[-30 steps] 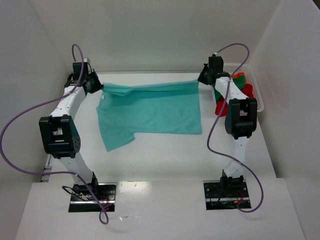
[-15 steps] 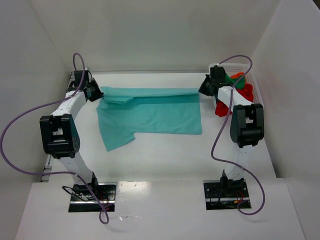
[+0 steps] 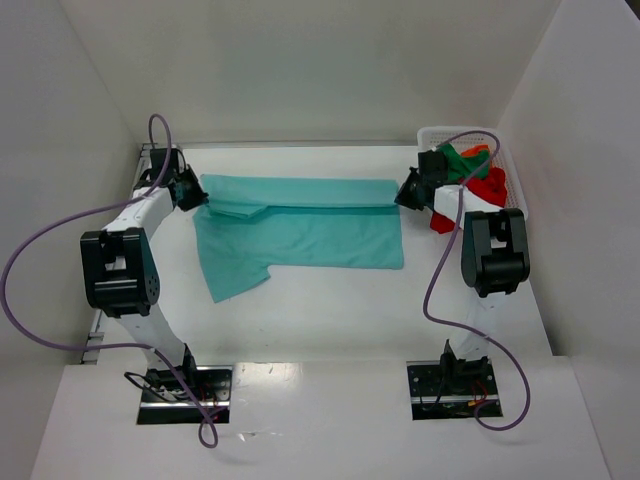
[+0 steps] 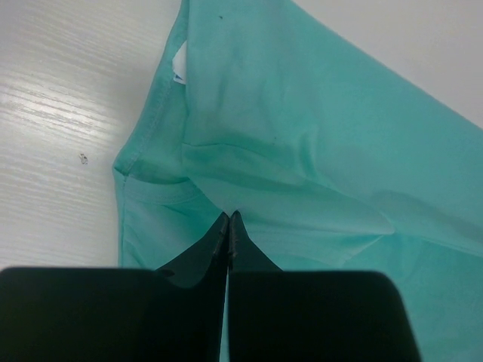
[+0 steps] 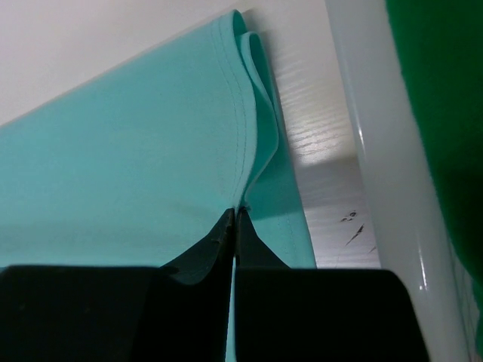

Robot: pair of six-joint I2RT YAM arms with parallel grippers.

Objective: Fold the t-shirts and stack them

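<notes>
While right hand (image 5: 234, 213) pinches teal t-shirt (image 5: 136, 151), white basket (image 5: 371, 162) just beside.

worktop (image 3: 330, 310): white, faint wood grain, lit bright near the far edge
basket (image 3: 507, 160): white plastic lattice, far right corner of the worktop, beside the right wall
walls (image 3: 300, 70): plain white panels at left, back and right
marks (image 5: 352, 227): small dark scratches on the worktop beside the basket's rim

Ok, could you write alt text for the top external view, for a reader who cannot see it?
A teal t-shirt lies on a white table, its far edge folded over, the left gripper and right gripper each clamped on one end of the fold. At far right, a white basket holds green, red and orange t-shirts.
</notes>
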